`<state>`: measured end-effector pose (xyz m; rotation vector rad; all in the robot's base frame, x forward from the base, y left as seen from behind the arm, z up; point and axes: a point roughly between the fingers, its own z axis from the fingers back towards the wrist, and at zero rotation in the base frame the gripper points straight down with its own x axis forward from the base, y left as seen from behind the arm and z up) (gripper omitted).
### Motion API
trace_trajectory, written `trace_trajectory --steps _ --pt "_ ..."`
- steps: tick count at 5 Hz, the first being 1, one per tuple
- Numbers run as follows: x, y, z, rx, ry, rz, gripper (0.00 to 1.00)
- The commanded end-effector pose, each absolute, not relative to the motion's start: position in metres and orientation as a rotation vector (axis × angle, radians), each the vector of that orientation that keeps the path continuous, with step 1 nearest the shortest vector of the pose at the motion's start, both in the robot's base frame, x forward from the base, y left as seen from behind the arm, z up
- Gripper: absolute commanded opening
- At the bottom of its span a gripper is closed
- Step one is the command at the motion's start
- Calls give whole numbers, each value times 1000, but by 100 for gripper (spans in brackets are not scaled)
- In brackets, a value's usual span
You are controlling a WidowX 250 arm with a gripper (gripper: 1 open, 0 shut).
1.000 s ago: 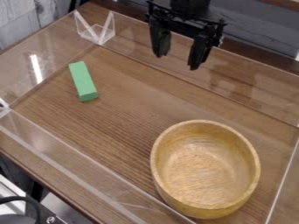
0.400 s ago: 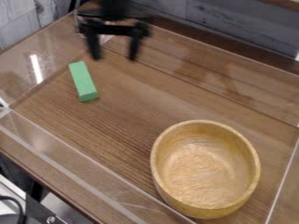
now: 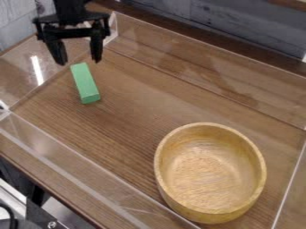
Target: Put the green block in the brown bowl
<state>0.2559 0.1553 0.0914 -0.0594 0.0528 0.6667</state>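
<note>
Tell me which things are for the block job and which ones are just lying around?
For the job:
- green block
- brown bowl
- gripper, open near the block

Not for the job:
- black cable at the bottom left corner

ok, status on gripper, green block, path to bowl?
Gripper open, over the far end of the green block. Block on table, not gripped. Nothing seen between block and brown bowl.
</note>
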Motion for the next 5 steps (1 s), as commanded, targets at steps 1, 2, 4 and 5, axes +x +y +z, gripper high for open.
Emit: trace_trajectory --steps 1,2,4,5 --pt "263 164 96 -53 -12 680 100" --pt "266 166 85 -59 -12 689 100" --pt "270 168 71 -75 -12 698 100" --pt "272 172 67 -83 -9 704 100"
